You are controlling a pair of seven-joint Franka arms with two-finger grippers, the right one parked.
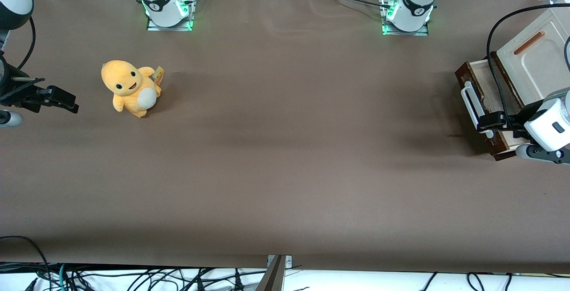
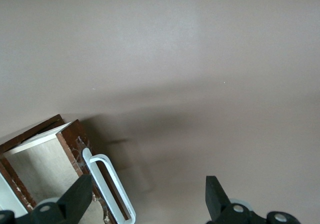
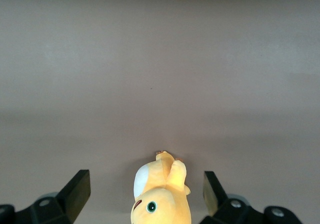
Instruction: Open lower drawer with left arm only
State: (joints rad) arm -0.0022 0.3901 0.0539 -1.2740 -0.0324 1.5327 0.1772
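The lower drawer (image 1: 483, 104) sat at the right edge of the front view, toward the working arm's end of the table (image 1: 285, 148), below a cream panel (image 1: 532, 59) with an orange-brown slot. It was already pulled partly out — its pale wood inside showed between the dark brown front and the cabinet body. It looked like a small, light, rigid wooden box that should slide rather than lift; the sensible hold was the white bar handle (image 1: 471, 99), stiff and smooth, so fingers could slip along it if the pull ran off the drawer's line.

The left arm (image 1: 550, 121) came in from the right edge of that view, and its end effector (image 1: 490, 126) hung just beside the nearer end of the handle. In the wrist view the end effector (image 2: 150, 199) was spread wide, gripping nothing — the handle (image 2: 112, 186) lay close by one finger (image 2: 77, 196), with the other finger over bare table.
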